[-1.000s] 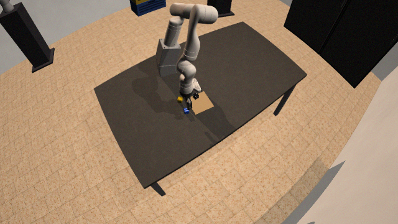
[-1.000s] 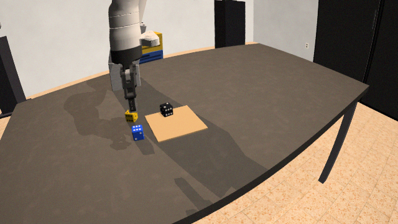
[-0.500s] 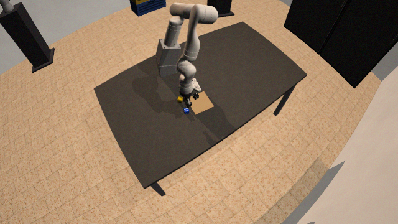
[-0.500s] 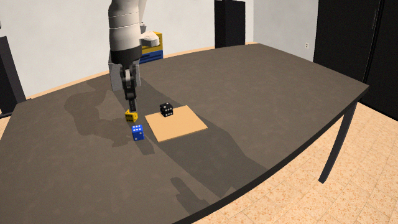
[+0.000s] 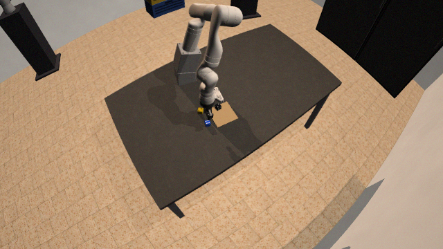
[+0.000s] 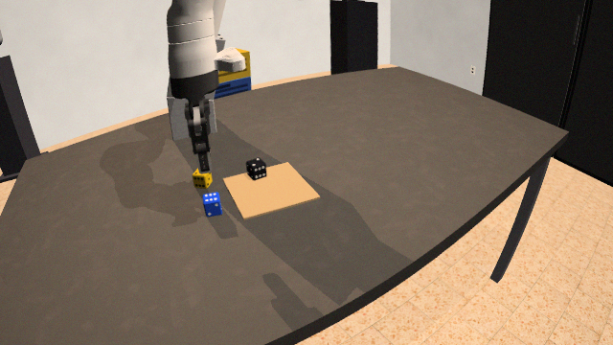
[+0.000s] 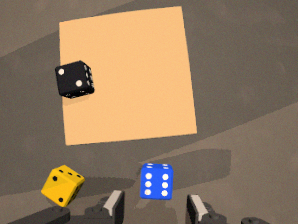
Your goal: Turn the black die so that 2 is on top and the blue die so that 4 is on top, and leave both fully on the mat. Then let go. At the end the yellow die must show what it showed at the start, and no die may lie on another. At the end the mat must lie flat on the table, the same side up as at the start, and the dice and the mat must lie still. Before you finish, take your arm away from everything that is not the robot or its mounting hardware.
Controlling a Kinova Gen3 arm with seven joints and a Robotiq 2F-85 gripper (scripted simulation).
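The dark table (image 5: 284, 69) (image 6: 407, 120) (image 7: 250, 50) is carrying everything that matters here, and the pale arm (image 5: 213, 45) (image 6: 192, 48) is reaching down over it, wrist pointing low, presumably so the fingers can come at a die from above. The tan mat (image 5: 226, 115) (image 6: 275, 192) (image 7: 130, 75) is lying flat, serving as the place where two of the dice must finish. Above the table the gripper (image 5: 210, 115) (image 6: 205, 169) (image 7: 155, 207) is holding its fingers partway apart with nothing clasped between them; I'd say that moderate gap is leaving room for one die while sparing its neighbours. Among the dice, the black die (image 5: 218, 106) (image 6: 257, 169) (image 7: 74, 80) is sitting on the mat close to one edge, already showing 2 on top; whether its whole base is inside the edge, I cannot quite tell. The blue die (image 5: 208, 123) (image 6: 212, 204) (image 7: 156, 181) is resting on the table beside the mat, showing 6, so it is needing a quarter roll to 4 and a carry across. The yellow die (image 5: 200, 111) (image 6: 202, 178) (image 7: 62, 186) is sitting off the mat too, near enough that a careless finger could be tipping it, and its number has to survive.

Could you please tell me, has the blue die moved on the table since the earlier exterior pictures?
No, the blue die stays at the same spot left of the mat's near corner.
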